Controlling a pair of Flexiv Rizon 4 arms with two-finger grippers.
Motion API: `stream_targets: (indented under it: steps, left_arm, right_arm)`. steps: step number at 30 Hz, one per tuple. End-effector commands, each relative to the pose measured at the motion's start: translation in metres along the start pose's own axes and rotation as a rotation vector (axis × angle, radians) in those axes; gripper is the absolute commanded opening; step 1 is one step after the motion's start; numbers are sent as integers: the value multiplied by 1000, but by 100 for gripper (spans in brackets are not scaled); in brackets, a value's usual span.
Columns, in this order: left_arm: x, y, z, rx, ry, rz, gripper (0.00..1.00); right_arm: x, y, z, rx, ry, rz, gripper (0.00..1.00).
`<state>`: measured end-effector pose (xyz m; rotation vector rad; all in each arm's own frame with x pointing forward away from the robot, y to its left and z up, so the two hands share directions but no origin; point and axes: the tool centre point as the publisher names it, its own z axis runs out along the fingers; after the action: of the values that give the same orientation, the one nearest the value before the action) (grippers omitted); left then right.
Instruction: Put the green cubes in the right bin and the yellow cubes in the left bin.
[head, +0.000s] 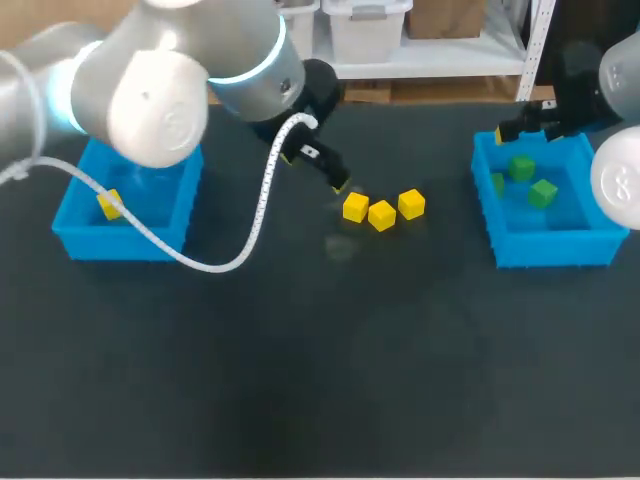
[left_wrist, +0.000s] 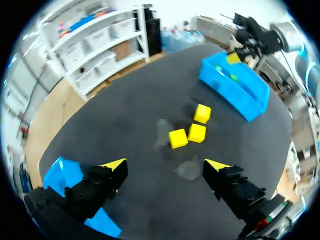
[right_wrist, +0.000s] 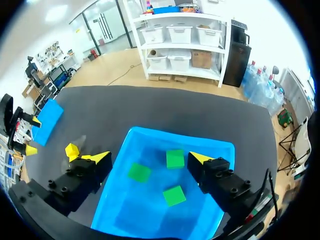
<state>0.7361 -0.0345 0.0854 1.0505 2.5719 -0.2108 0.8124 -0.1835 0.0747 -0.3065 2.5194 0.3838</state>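
Observation:
Three yellow cubes (head: 355, 207), (head: 381, 215), (head: 411, 204) lie close together on the dark table. My left gripper (head: 335, 180) hangs just beside and behind them. In the left wrist view it (left_wrist: 166, 165) stands open and empty, the yellow cubes (left_wrist: 178, 138) ahead of its fingers. The left bin (head: 75, 240) holds one yellow cube (head: 110, 204). My right gripper (head: 522, 128) hovers over the far rim of the right bin (head: 550, 250). It (right_wrist: 150, 158) is open and empty above three green cubes (right_wrist: 139, 172), (right_wrist: 175, 158), (right_wrist: 174, 195) in the bin.
A white cable (head: 262, 205) droops from my left arm down to the table between the left bin and the yellow cubes. The dark table (head: 330, 380) stretches toward the near edge.

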Motion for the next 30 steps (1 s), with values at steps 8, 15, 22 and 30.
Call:
stream_targets:
  steps: [8, 15, 22, 30]
  left_arm:
    - [-20, -8, 73, 74, 201, 135, 100]
    - [-22, -8, 86, 40, 226, 98, 100]
    - [-24, -5, 92, 15, 227, 77, 100]
    - [-20, 3, 104, -2, 242, 52, 100]
  right_arm:
    - [1, 0, -1, 3, -1, 0, 100]
    - [1, 0, -1, 3, -1, 0, 100]
    - [1, 0, -1, 3, -1, 0, 100]
    - [1, 0, -1, 3, -1, 0, 100]
